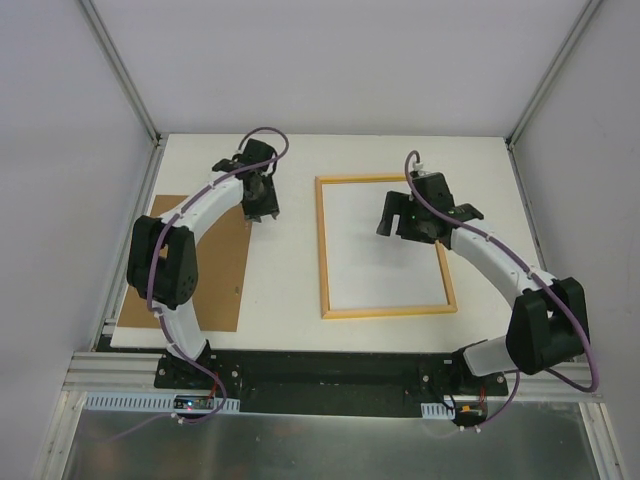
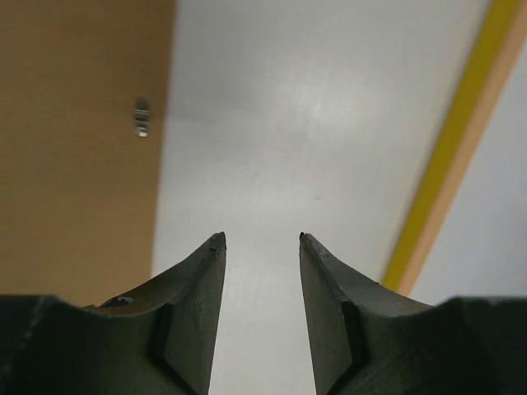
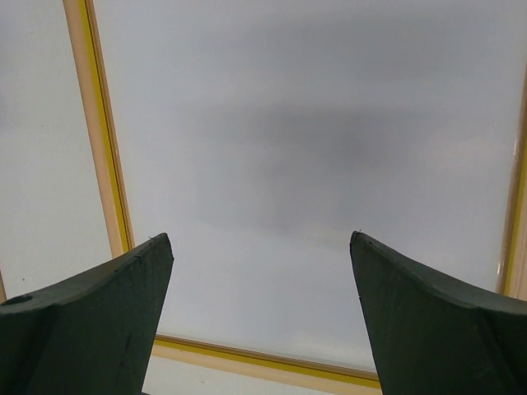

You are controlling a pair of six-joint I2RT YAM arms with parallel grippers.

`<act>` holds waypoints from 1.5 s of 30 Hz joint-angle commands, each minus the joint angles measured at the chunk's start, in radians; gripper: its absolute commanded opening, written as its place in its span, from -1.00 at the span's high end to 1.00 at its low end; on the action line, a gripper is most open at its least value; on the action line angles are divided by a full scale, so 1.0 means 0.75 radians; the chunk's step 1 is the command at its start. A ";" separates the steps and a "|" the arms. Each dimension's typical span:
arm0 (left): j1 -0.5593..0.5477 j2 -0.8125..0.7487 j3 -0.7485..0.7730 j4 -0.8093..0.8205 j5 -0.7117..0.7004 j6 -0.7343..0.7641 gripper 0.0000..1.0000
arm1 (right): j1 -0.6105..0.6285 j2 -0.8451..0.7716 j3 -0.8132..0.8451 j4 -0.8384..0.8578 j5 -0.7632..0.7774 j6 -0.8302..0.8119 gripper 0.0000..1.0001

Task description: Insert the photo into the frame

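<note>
Frame: lies flat on the table, right of centre, long sides running away from the arms; rails show pale wood with a yellow strip. White sheet: fills the frame's opening edge to edge, plain side up; no printed street scene shows, so whether this is the photo cannot be told. Board: brown, flat at the table's left, partly under the left arm, well apart from the frame; a small metal tab sits on it. Left gripper: above bare table between board and frame, jaws partly apart, nothing between them. Right gripper: above the white sheet inside the frame, jaws spread wide, holding nothing.
</note>
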 commanded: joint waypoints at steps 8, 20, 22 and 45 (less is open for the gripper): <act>0.174 0.136 0.010 -0.095 -0.145 0.221 0.23 | 0.151 0.098 0.065 0.035 0.035 0.027 -0.82; 0.238 0.290 0.158 -0.117 -0.091 0.375 0.24 | 0.200 0.124 0.074 0.055 0.035 0.033 -0.81; 0.244 0.302 0.172 -0.117 -0.075 0.389 0.25 | 0.206 0.128 0.078 0.055 0.035 0.035 -0.81; 0.262 0.380 0.166 -0.058 0.023 0.436 0.46 | 0.259 0.163 0.104 0.051 0.086 0.045 -0.81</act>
